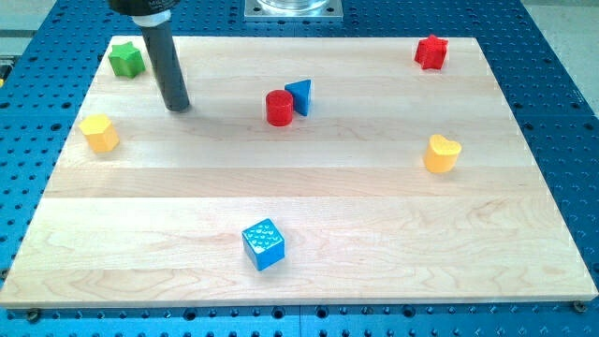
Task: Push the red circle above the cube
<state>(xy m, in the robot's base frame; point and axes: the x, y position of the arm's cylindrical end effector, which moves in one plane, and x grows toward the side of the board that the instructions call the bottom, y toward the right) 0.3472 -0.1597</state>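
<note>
— Which step is in hand?

— The approach, I judge. The red circle (279, 108) sits in the upper middle of the counter (309, 262), touching or just beside the blue triangle (299, 95) on its upper right. The blue cube (263, 244) lies well apart from it, near the view's bottom, a little to the circle's left. So the circle is already higher in the view than the cube; whether that counts as placed I cannot say, and nothing is pushing it now.

— And the end effector?

— It is a plain rod with nothing that opens or closes, so it holds nothing. My tip (178, 107) rests on the counter at the view's upper left, between the green block (125, 59) and the red circle, well apart from both and touching no block.

— What does the next move call for?

— Probably a sweep rightward and round the circle, to its upper-right side, so a push sends it down-left toward a spot directly over the cube. The triangle stands just there, so it may get dragged along. The yellow blocks and the red star-like block (430, 51) are out of the way.
</note>
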